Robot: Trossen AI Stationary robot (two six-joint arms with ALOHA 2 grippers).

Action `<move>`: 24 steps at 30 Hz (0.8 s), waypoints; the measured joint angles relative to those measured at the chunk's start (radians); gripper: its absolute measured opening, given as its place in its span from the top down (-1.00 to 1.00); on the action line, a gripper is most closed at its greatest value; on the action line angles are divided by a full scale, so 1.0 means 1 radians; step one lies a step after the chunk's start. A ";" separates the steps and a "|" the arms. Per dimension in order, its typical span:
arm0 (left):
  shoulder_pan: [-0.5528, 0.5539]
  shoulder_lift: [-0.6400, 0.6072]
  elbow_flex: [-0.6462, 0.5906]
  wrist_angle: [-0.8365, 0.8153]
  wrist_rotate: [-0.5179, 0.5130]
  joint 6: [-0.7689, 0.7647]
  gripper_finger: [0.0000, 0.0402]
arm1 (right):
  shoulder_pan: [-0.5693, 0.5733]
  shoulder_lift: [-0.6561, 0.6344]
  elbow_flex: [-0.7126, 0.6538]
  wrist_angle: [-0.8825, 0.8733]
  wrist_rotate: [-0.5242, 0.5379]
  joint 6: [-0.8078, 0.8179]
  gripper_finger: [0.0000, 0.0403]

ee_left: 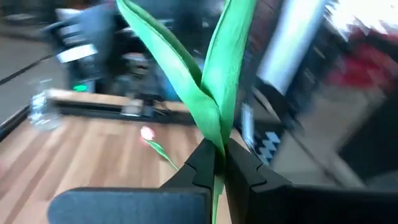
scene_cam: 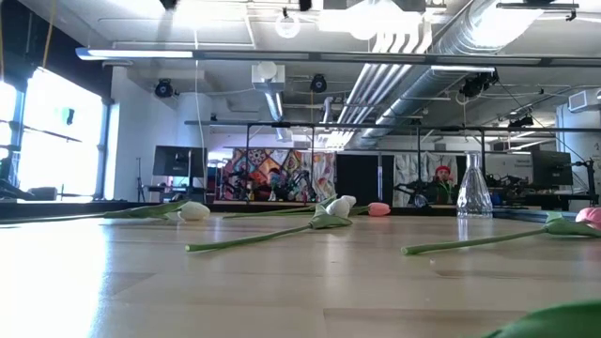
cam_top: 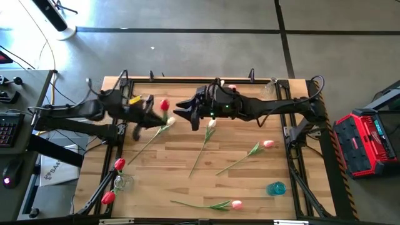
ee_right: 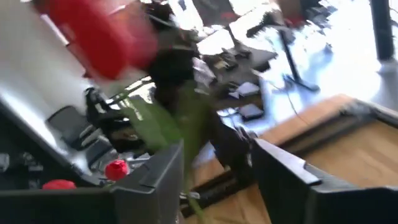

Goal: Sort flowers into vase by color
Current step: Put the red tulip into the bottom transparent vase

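1. Red tulip, artificial, one of the flowers to sort: bud sits between the two grippers above the table's far middle; its thin green stem is pinched in the closed left gripper.
2. Left wrist view alone shows that grip: dark fingers clamp the stem where two long, smooth leaves fork upward.
3. Right gripper, just beside the bud on the opposite side, stands with its fingers apart; its wrist view shows the blurred red bud ahead and leaf against one finger.
4. Low view shows neither gripper, only cream and pink tulips lying flat on pale wood-grain table and clear glass vase.
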 joint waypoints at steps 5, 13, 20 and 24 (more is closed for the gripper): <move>-0.035 -0.113 0.096 -0.351 0.075 0.119 0.98 | 0.013 -0.010 0.000 -0.209 0.132 0.055 0.05; -0.105 -0.332 0.134 -0.556 0.110 0.052 0.98 | 0.059 -0.010 0.000 -0.323 0.231 0.142 0.04; -0.132 -0.445 0.106 -0.613 0.235 -0.032 0.98 | 0.081 -0.010 0.000 -0.331 0.300 0.216 0.04; -0.132 -0.464 0.023 -0.582 0.344 -0.100 0.98 | 0.092 -0.010 0.000 -0.351 0.320 0.274 0.04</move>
